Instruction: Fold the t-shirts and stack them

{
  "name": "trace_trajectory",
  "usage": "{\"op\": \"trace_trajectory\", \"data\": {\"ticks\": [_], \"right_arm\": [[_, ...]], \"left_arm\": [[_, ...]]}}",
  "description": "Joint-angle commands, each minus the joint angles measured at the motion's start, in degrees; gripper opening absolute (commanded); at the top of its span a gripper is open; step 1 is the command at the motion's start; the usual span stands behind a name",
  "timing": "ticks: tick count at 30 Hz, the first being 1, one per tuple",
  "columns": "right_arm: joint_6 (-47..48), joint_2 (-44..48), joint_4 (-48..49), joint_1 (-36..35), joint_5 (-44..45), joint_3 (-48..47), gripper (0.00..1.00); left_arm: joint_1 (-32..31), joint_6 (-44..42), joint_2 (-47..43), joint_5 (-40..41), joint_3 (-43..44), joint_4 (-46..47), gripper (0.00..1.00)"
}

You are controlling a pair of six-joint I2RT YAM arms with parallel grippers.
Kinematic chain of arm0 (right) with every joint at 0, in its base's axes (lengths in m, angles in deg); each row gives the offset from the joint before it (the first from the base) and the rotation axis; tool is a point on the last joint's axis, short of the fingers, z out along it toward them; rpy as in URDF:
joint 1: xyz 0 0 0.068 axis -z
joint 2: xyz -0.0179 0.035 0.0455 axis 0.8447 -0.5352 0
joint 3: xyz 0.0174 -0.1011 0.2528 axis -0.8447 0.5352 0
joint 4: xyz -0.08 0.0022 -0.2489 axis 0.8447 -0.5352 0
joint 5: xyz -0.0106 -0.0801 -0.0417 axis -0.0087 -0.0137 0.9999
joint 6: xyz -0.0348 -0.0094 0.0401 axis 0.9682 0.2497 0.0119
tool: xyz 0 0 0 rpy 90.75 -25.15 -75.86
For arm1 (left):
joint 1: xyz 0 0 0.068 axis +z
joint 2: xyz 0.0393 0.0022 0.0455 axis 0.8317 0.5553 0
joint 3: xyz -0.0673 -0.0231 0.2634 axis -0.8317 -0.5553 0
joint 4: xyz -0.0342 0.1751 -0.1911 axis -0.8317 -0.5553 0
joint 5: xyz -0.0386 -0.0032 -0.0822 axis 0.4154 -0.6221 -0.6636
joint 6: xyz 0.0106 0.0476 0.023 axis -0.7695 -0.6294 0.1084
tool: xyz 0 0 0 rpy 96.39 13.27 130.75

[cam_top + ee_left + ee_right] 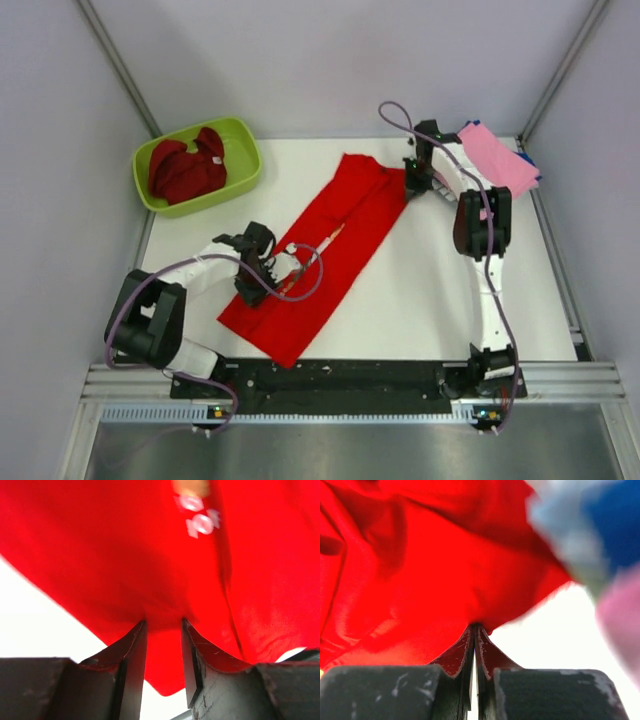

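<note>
A bright red cloth lies diagonally on the white counter (420, 300). The right claw (412, 182) pinches its far end shut; the left claw (284, 268), partly open, straddles a fold near its near end.

pale grey walls (330, 60) enclose a white table (430, 290).

Light: bright, even, from overhead.
Shadows: faint.
Glare: table (430, 280) blown white in wrist views.
Blur: cloth close to wrist cameras soft.
</note>
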Motion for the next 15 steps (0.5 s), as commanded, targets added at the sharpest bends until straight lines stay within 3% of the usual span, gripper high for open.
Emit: {"op": "trace_trajectory", "data": {"ticks": [1,7,11,15], "right_arm": [[1.97,-13.41,-0.57,-0.28,0.94,-21.77,0.02],[3.8,-13.43,11.47,0.07,-0.29,-25.23,0.09],[10.38,-4.76,12.26,-0.11,0.41,-22.97,0.18],[15.5,9.73,16.46,-1.07,-3.0,-10.87,0.34]], "left_arm": [[-8.07,-2.74,2.49,-6.91,3.88,0.29,0.38],[-17.05,-3.18,7.42,-16.48,10.74,-4.0,0.4],[-15.92,-5.72,2.25,-18.6,12.25,-9.29,0.42],[-9.78,-7.66,-2.76,-20.09,15.23,-15.0,0.46]]}}
